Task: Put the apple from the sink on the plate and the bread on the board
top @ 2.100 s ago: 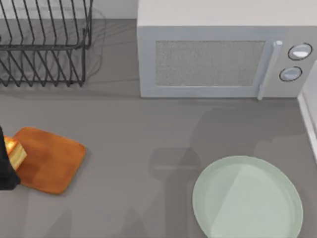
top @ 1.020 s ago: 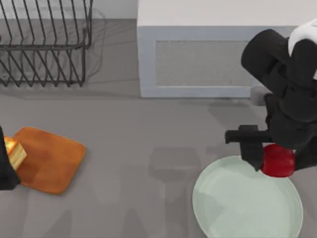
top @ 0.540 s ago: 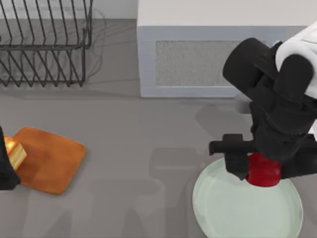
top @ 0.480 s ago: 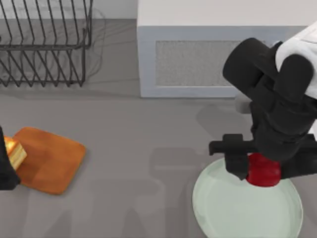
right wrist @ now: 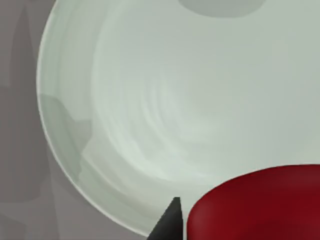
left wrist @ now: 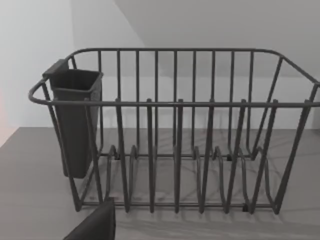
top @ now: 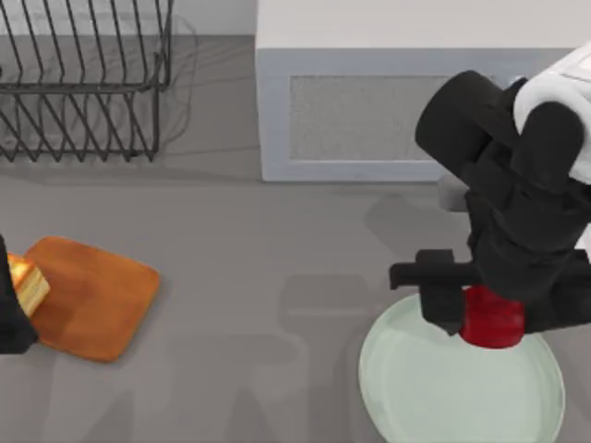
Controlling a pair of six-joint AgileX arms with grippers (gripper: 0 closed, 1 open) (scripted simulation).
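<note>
The right end effector (top: 488, 309) hangs over the plate's (top: 416, 397) 12 o'clock edge, at the bench's (top: 277, 240) 4 o'clock side. It is clamped on the apple (top: 491, 318). Only the lower part of the apple peeks out from under the big black arm, so its top is hidden. One black finger (top: 441, 305) sits at the apple's 9 o'clock side; the other finger is mostly cut off by the arm and the picture's edge. I cannot tell if the apple touches the plate or floats just above it.

In the right wrist view the apple (right wrist: 260, 205) is cut off at the edge, with a dark fingertip (right wrist: 170, 220) just beside it and the plate (right wrist: 150, 100) below.

The plate's lower edge runs off the top view, so part of it is lost.

The left end effector (top: 11, 309) is at the 9 o'clock edge of the top view, mostly cut off. I cannot tell if its fingers are apart or together. The bread (top: 28, 284) is right beside it, over the board's (top: 92, 300) 9 o'clock end. Part of the bread is hidden, and I cannot tell if it rests on the board.

A wire rack (top: 83, 83) stands at 11 o'clock and a microwave (top: 388, 101) at 1 o'clock, its right end hidden by the arm. The left wrist view shows the rack (left wrist: 175, 150) with a dark cup (left wrist: 75, 120) on it.
</note>
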